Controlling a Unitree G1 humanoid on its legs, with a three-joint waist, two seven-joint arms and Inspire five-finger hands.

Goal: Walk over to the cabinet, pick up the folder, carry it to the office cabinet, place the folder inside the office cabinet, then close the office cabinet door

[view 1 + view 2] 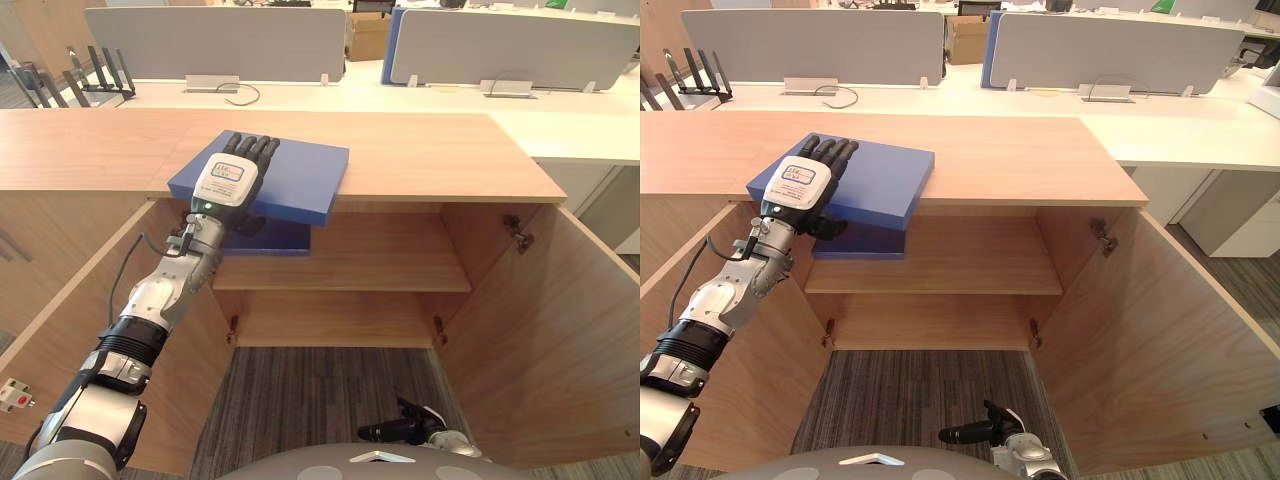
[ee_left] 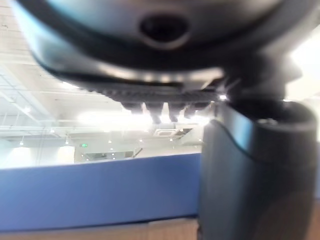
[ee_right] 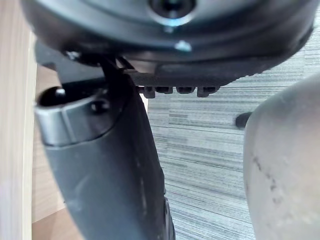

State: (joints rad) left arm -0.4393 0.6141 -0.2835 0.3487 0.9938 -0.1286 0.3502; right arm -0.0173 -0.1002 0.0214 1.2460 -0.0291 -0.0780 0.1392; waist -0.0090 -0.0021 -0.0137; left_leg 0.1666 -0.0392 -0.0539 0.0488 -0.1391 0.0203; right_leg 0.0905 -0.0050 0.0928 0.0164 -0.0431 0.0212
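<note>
A blue folder (image 1: 300,180) lies on the wooden cabinet top (image 1: 430,150), jutting out over its front edge above the open cabinet. My left hand (image 1: 228,180) grips the folder's near left part, fingers flat on its cover and thumb tucked beneath. A darker blue patch shows under the overhang, at shelf height. In the left wrist view the folder is a blue band (image 2: 100,192) past the thumb (image 2: 250,175). My right hand (image 1: 400,432) hangs low over the carpet with relaxed fingers, holding nothing.
Both cabinet doors stand open, the right door (image 1: 560,330) swung out wide. Inside are a wooden shelf (image 1: 380,260) and a lower bay. Behind the cabinet run white desks with grey dividers (image 1: 210,40). Grey carpet (image 1: 330,390) lies in front.
</note>
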